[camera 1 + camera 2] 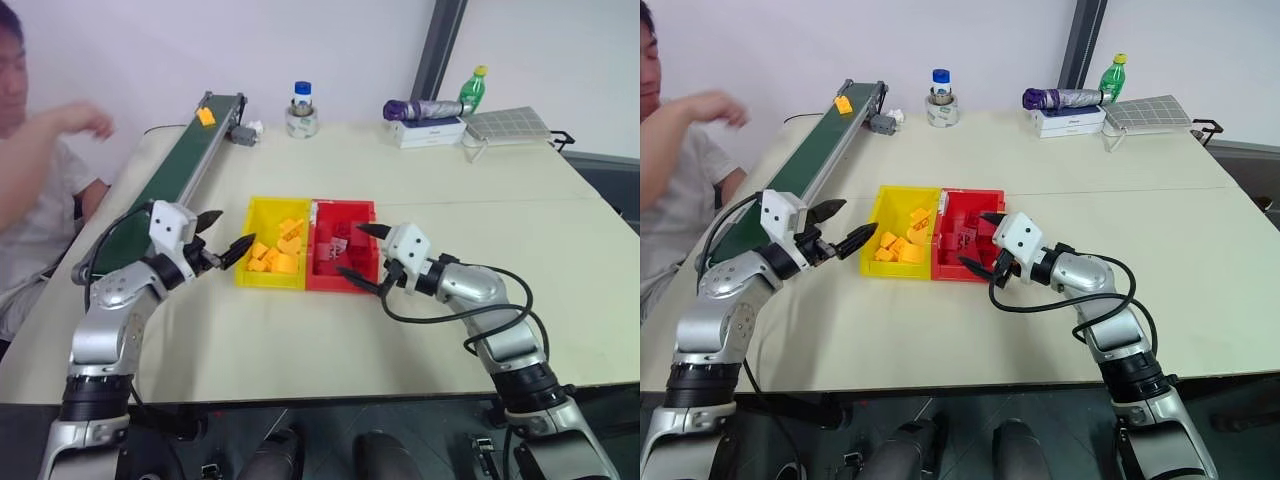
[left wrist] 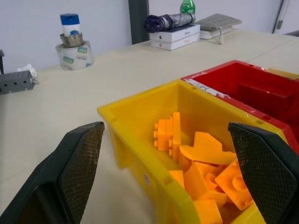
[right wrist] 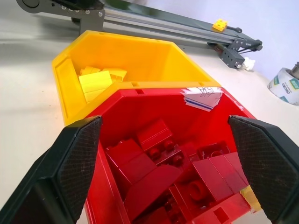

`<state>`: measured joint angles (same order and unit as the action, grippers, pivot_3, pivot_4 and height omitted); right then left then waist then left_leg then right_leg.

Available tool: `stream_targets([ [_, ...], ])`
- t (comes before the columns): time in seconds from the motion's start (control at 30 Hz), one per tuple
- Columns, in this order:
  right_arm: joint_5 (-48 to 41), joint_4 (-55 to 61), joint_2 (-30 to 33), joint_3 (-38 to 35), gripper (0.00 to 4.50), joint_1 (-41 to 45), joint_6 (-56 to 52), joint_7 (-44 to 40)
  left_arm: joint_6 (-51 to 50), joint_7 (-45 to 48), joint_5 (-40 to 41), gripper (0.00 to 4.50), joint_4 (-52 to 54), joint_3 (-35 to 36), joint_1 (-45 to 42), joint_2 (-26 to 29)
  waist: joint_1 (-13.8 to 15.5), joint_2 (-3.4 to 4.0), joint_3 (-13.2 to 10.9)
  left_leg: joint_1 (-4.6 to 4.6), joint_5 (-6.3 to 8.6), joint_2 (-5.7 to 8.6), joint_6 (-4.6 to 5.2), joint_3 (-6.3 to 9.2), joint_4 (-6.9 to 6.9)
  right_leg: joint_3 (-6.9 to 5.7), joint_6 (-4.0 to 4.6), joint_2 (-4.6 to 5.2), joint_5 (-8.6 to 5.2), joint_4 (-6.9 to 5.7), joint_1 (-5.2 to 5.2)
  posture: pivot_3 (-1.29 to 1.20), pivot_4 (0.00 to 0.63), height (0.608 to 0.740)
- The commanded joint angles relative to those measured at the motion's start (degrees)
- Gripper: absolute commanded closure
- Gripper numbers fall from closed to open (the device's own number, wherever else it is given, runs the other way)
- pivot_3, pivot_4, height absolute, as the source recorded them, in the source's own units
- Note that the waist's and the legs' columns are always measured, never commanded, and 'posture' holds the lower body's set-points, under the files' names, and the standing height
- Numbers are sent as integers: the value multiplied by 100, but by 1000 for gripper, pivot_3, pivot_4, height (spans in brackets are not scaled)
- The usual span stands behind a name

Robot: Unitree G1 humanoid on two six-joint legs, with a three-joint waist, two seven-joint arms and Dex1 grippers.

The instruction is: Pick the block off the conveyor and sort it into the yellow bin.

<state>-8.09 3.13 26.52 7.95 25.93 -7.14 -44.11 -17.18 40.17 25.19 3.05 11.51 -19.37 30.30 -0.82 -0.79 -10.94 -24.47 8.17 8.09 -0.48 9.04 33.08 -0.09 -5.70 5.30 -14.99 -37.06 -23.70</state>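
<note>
- The block sits way up at the far end of the conveyor, close to the small grey motor, well apart from both arms.
- Left gripper hangs just beside the yellow bin, at its left side, fingers spread wide and holding nothing.
- In the left wrist view those two black fingers frame the bin's near corner, with yellow-orange bricks piled inside.
- Right gripper hovers over the red bin, fingers released too, nothing between them.
- The right wrist view looks at a slant into a heap of red bricks; a strip of white tape marks the red bin's far rim.
- The two bins stand joined side by side in the middle of the pale worktop, yellow on the robot's left.
- At the back edge: a roll of tape with a blue-capped bottle on it, a folded purple umbrella on white boxes, a green bottle.
- A person's arm is raised beside the conveyor, at the robot's left.
</note>
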Motion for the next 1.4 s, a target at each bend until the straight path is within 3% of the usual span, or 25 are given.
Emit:
stream_targets([
  [0.03,-70,195,27,-111,0,89,36,-22,-87,-97,479,28,599,555,304,16,-1,0,0,0,0,0,0,0,-1,0,0,0,0,0,-1,0,150,740],
  [0.17,-81,148,-4,-92,0,107,64,-52,49,-447,521,28,1056,968,841,-39,10,0,0,0,0,-1,0,1,-2,0,1,0,-1,0,0,0,150,740],
  [0.37,-71,-42,-66,-52,0,230,172,-136,673,-1591,-139,28,1373,1530,1438,-406,19,0,0,0,0,0,0,-1,-1,2,4,3,-2,4,4,0,150,740],
  [0.63,-51,-212,-139,-18,0,294,299,-205,1570,-2598,-867,28,1766,1484,2247,-1318,29,0,0,-1,1,0,1,-4,-1,1,3,3,-2,13,7,0,150,740],
  [1.4,-43,-145,-145,-52,0,237,265,-169,607,-3453,-906,28,1665,1158,1537,-1438,23,0,0,0,2,0,0,-3,1,-3,2,2,-2,9,9,0,150,740],
])
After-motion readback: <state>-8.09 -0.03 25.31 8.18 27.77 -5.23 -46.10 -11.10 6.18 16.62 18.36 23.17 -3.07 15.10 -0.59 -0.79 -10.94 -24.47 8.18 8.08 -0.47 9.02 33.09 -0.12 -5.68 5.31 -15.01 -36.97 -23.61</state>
